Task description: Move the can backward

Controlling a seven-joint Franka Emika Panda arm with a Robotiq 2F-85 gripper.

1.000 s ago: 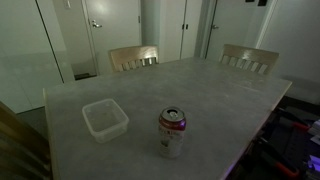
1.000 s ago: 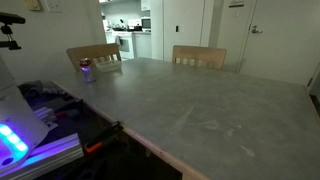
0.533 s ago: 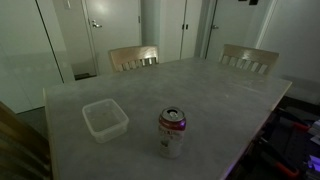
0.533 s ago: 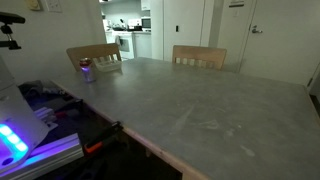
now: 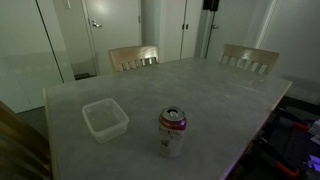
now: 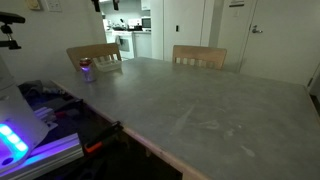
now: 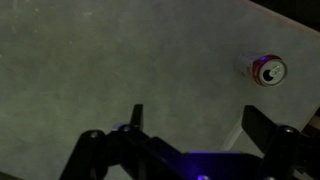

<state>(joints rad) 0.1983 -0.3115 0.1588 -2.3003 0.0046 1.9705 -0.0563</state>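
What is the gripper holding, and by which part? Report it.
Nothing is held. The gripper is open above the table, with only bare tabletop between its fingers. The can stands apart from it, untouched.

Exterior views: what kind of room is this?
Probably an office meeting or break room: a large grey table with wooden chairs at its far side, plain doors behind, and what looks like a kitchenette beyond in an exterior view.
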